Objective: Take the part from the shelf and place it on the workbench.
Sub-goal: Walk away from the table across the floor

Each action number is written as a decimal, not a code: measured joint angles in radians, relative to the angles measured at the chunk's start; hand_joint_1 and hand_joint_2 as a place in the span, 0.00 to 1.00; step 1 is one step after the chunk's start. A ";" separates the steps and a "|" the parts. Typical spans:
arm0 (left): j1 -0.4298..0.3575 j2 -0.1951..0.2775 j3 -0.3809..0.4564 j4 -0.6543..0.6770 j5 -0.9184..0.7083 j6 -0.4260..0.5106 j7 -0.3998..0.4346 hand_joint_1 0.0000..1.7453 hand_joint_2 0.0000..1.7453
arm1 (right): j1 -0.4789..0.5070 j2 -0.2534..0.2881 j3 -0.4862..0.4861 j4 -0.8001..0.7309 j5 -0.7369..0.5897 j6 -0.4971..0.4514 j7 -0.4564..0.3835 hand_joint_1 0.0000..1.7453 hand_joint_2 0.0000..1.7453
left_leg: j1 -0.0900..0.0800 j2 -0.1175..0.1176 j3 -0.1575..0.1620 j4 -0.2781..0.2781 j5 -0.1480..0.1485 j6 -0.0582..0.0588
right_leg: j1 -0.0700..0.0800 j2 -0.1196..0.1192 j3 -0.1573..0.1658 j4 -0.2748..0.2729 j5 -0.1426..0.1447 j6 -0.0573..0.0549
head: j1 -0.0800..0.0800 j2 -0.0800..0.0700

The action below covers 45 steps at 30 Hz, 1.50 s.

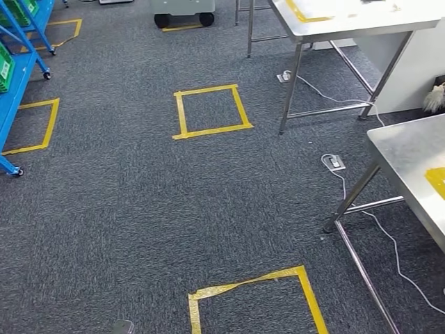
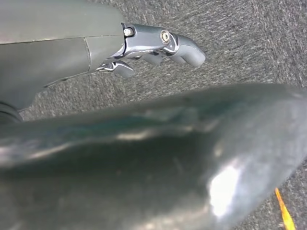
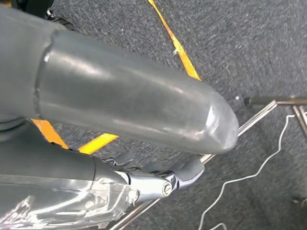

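A yellow tape square [image 1: 212,111] marks the middle of a grey carpet floor [image 1: 131,202], the landmark around which the workshop is laid out. To its left stands a blue wheeled shelf [image 1: 16,83] carrying green bins [image 1: 5,66]; what lies in the bins cannot be made out, so where the part sits cannot be told. To the square's right and slightly beyond it stands a steel workbench [image 1: 346,21] with yellow tape on its top, and nearer, also to the right, is the corner of a second steel table [image 1: 409,153]. White cables [image 1: 388,240] trail over the carpet under both. A second tape square [image 1: 257,299] lies nearer than the landmark, and another [image 1: 34,125] sits beside the shelf. The left hand [image 2: 152,45] hangs above the carpet holding nothing, its thumb straight and its fingers gently curved and apart. The right hand [image 3: 155,177] likewise hangs with nothing in it, fingers loosely extended side by side above the carpet, near a table leg [image 3: 253,120].
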State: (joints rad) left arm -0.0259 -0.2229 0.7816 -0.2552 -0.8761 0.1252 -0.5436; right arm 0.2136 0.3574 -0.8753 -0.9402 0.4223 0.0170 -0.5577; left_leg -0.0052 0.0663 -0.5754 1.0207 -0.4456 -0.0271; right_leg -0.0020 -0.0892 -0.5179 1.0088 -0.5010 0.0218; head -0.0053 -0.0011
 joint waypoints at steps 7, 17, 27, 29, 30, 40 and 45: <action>0.000 -0.005 -0.006 0.000 -0.002 0.004 0.000 0.00 0.00 | -0.001 0.000 -0.009 -0.009 0.000 0.001 0.001 0.00 0.00 | 0.002 -0.049 0.014 -0.041 0.008 0.039 | -0.005 0.059 -0.042 0.120 -0.083 0.032 | 0.012 0.000; -0.014 -0.029 -0.012 0.000 -0.008 0.023 0.032 0.00 0.00 | -0.019 0.000 -0.069 -0.007 0.080 0.048 -0.008 0.00 0.00 | 0.003 -0.184 0.001 -0.031 0.016 0.016 | -0.025 0.190 -0.017 0.016 0.001 0.032 | 0.015 0.000; -0.030 -0.042 0.003 0.002 0.045 -0.004 0.019 0.00 0.00 | -0.093 0.000 -0.206 0.007 0.296 0.103 -0.093 0.00 0.00 | 0.005 -0.075 -0.122 0.213 -0.076 -0.011 | -0.013 0.048 -0.016 0.009 0.009 -0.005 | 0.000 0.000; -0.025 -0.032 0.024 0.002 0.075 -0.028 -0.008 0.00 0.00 | -0.115 0.000 -0.214 0.029 0.338 0.084 -0.122 0.00 0.00 | 0.002 -0.039 -0.053 0.086 -0.015 -0.007 | -0.011 0.027 -0.012 0.010 0.006 -0.001 | 0.000 0.000; -0.024 -0.026 0.033 0.001 0.083 -0.041 -0.018 0.00 0.00 | -0.124 0.001 -0.215 0.041 0.347 0.072 -0.131 0.00 0.00 | -0.001 -0.018 -0.023 0.028 0.003 -0.002 | -0.008 0.018 -0.011 0.011 0.003 0.002 | -0.001 0.000; -0.005 0.014 0.069 0.001 0.040 -0.066 -0.034 0.00 0.00 | -0.150 0.002 -0.200 0.095 0.291 0.034 -0.135 0.00 0.00 | 0.002 -0.091 0.005 -0.038 0.016 0.046 | -0.007 0.083 -0.123 0.273 -0.133 0.037 | 0.017 0.000; 0.001 0.021 0.070 0.001 0.030 -0.066 -0.032 0.00 0.00 | -0.143 0.002 -0.193 0.099 0.277 0.035 -0.131 0.00 0.00 | 0.002 -0.160 0.008 -0.033 0.015 0.037 | -0.015 0.146 -0.053 0.075 -0.002 0.030 | 0.017 0.000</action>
State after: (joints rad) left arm -0.0250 -0.2020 0.8518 -0.2541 -0.8458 0.0595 -0.5760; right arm 0.0707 0.3598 -1.0683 -0.8408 0.6992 0.0524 -0.6889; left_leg -0.0028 -0.0937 -0.5678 0.9880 -0.4307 0.0095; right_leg -0.0166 0.0567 -0.5705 1.0838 -0.5026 0.0515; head 0.0120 -0.0011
